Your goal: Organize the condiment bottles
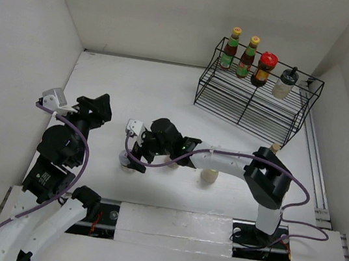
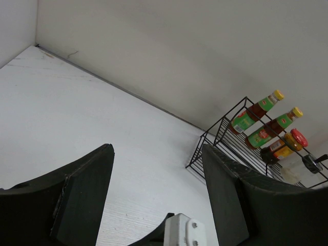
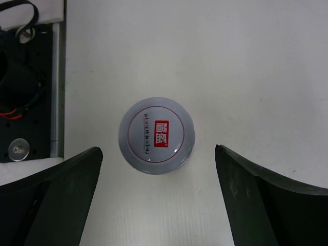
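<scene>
The right gripper (image 3: 156,151) hangs released above the white-lidded jar (image 3: 156,134). The left gripper (image 2: 156,149) is parted, grasping nothing.

Bottles buried under the right arm, and a rack clipped at the frame edge.
From above, the black-and-white right arm (image 1: 223,156) covers most of the white-lidded round jar (image 1: 126,161), a cream-capped shaker (image 1: 209,176) and a pale cap (image 1: 172,165) too hidden to identify. The small yellow-brown bottle (image 1: 275,147) shows only its top behind the elbow. In the right wrist view the jar (image 3: 156,136) hides its body under its lid, and the fine print is unreadable. The black wire rack (image 2: 221,139) runs off the left wrist view's right edge.
</scene>
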### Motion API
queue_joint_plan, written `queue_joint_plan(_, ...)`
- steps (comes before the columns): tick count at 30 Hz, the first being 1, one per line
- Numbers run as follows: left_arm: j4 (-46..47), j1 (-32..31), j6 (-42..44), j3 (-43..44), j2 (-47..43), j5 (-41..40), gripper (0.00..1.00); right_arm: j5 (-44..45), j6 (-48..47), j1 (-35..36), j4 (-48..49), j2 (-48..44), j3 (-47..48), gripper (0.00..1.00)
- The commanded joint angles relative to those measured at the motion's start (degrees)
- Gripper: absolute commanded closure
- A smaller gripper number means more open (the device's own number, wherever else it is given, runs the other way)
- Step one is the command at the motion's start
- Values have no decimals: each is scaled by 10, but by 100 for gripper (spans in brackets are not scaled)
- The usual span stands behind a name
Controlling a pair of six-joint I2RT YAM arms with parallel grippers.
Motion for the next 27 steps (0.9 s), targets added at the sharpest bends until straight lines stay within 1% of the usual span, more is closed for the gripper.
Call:
queue_joint_plan(1,22,-1,-1,-1,-6,-2,35,23,-9,12,8,17,35,3)
queue_joint_plan(6,22,-1,-1,0,-1,9,35,29,-9,12,13,51,61,2)
queue_joint_plan(9,22,-1,-1,0,-1,9,35,41,-1,12,37,67,75,5)
queue_joint_plan(11,22,-1,-1,0,4,9,35,29,4,12,50,75,75,6)
queue_joint_plan(14,22,-1,4,-5,-2,9,34,29,15,17,56,96,82,14)
queue_joint_plan(15,22,-1,4,-5,-2,9,34,29,16,17,56,96,82,18)
queue_joint_plan(16,22,-1,4,-5,-2,9,34,29,22,17,63,96,82,18)
queue_joint_plan(18,22,-1,4,-5,-2,9,34,29,28,17,86,96,75,30)
queue_joint_plan(19,22,-1,4,-5,-2,15,34,36,28,17,86,89,70,43)
queue_joint_plan(22,22,-1,4,-5,-2,15,34,51,28,11,111,48,62,53)
queue_joint_plan(24,22,-1,4,-5,-2,15,34,58,33,1,138,2,54,53)
queue_joint_plan(26,22,-1,4,-5,-7,15,34,63,33,-21,144,-35,49,56)
queue_joint_plan(27,22,-1,4,-5,-7,15,34,63,43,-32,163,-74,43,56)
